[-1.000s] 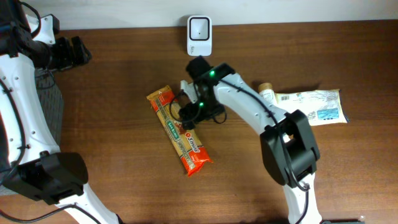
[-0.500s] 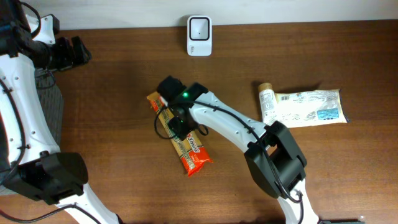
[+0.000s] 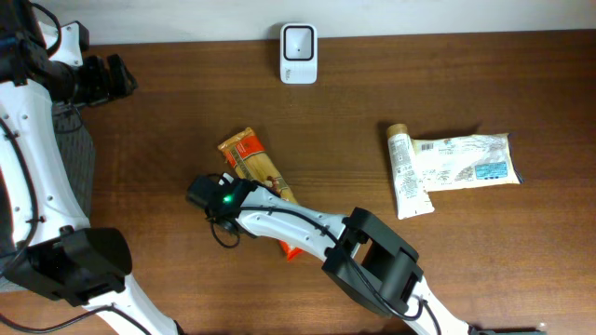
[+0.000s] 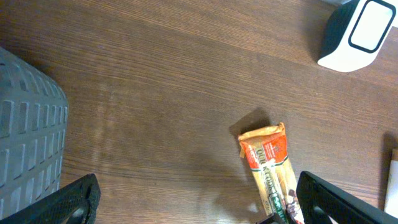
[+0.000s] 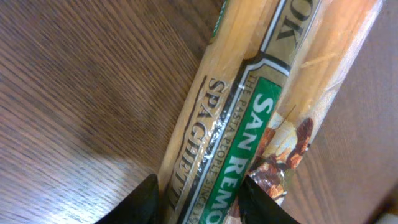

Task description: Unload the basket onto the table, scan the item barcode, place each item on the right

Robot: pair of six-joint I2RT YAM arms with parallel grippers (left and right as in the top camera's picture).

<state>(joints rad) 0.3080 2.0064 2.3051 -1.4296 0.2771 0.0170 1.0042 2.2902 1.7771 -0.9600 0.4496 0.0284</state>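
I had the right gripper (image 5: 198, 198) low over the spaghetti pack (image 5: 249, 106), one finger either side of its narrow width. That seemed the sensible hold for a long, floppy packet, though I couldn't tell whether the jaws had actually clamped. The pack lay diagonally on the table (image 3: 168, 140), well short of the scanner (image 3: 298, 42) at the far edge. The left gripper (image 4: 196, 186) hung wide open and empty near the grey basket (image 4: 28, 143), out of the way.
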